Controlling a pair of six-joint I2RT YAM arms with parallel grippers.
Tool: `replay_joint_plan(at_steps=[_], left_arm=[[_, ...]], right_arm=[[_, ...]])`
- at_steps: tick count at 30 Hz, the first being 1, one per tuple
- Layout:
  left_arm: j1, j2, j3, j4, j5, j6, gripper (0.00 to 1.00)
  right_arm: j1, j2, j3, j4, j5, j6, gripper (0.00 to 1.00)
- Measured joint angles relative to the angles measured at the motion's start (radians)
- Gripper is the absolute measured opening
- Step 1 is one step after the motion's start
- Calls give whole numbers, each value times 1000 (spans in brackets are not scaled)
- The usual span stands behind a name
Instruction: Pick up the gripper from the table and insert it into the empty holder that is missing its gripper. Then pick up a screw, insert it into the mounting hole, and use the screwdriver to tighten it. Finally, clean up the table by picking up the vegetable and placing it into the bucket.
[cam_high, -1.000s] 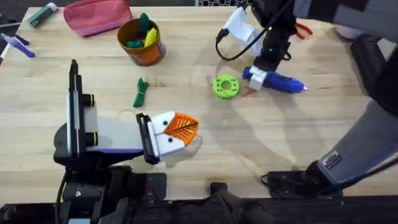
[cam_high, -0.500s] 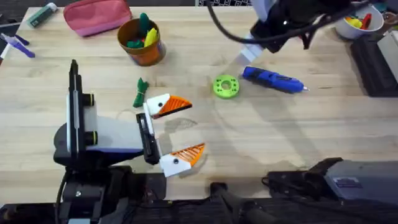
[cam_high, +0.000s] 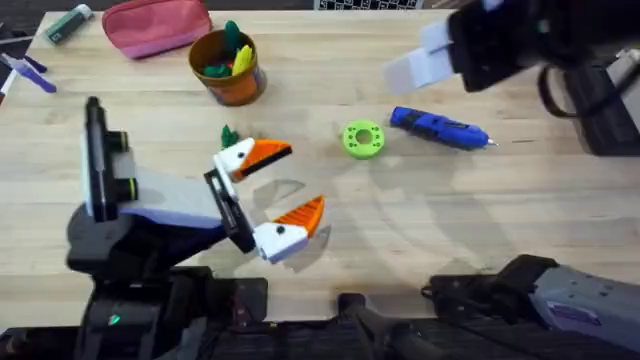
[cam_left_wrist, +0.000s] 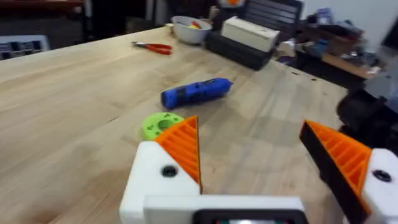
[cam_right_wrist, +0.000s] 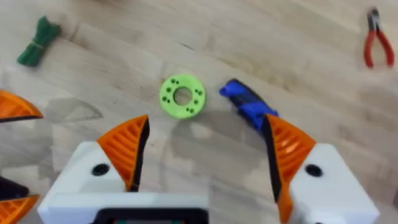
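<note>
Cleanup step — left gripper (cam_high: 270, 195) spread beside the vegetable (cam_high: 227, 137); right gripper (cam_right_wrist: 205, 158) spread, empty — next, pinch it.

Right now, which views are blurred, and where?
Overhead: the right tool near the top edge is smeared, while the screwdriver on the table is crisp. Right wrist: soft overall, including the green ring. Left wrist: the background clutter is defocused.

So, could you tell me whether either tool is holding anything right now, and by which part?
Nothing is held. The left tool is open above the table near the vegetable, and the right tool is open above the screwdriver, which lies on the table.
</note>
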Motion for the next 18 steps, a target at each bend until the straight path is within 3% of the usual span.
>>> replay_joint_plan(at_steps=[5, 8, 14, 18], left_arm=[[0, 9, 138, -240, -164, 92, 985], [0, 69, 233, -352, -266, 159, 986], [0, 299, 454, -522, -442, 271, 986], [0, 493, 626, -692, -573, 304, 985]], right_arm=[[0, -59, -14, -53, 57, 146, 969], [0, -121, -83, -44, 72, 207, 969], [0, -247, -285, 1, 90, 276, 970], [0, -308, -391, 6, 106, 324, 974]])
